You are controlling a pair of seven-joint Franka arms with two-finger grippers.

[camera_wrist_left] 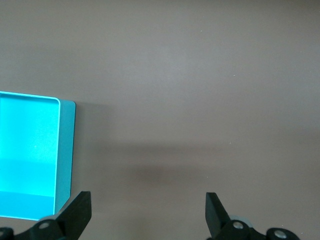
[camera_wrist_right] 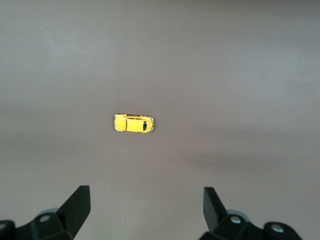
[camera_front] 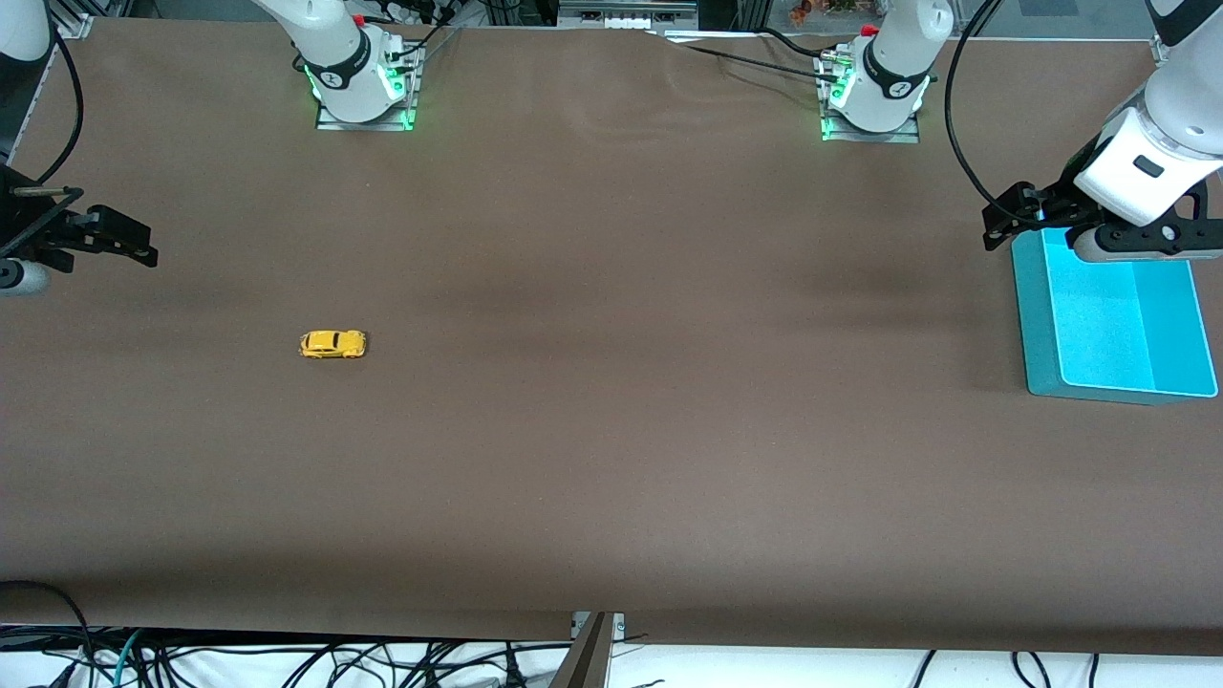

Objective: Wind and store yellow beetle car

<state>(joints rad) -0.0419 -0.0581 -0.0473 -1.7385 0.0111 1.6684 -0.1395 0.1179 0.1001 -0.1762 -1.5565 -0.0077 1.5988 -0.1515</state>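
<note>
The yellow beetle car (camera_front: 332,344) stands on its wheels on the brown table, toward the right arm's end. It also shows in the right wrist view (camera_wrist_right: 133,123), well clear of the fingers. My right gripper (camera_front: 141,241) is open and empty, up in the air over the table's edge at the right arm's end, apart from the car. My left gripper (camera_front: 999,227) is open and empty, in the air over the table beside the teal tray. In the wrist views both grippers (camera_wrist_right: 145,200) (camera_wrist_left: 148,205) hold nothing between their fingers.
A teal tray (camera_front: 1113,315) lies at the left arm's end of the table and holds nothing; it also shows in the left wrist view (camera_wrist_left: 30,155). The arm bases (camera_front: 361,91) (camera_front: 871,96) stand along the edge farthest from the front camera.
</note>
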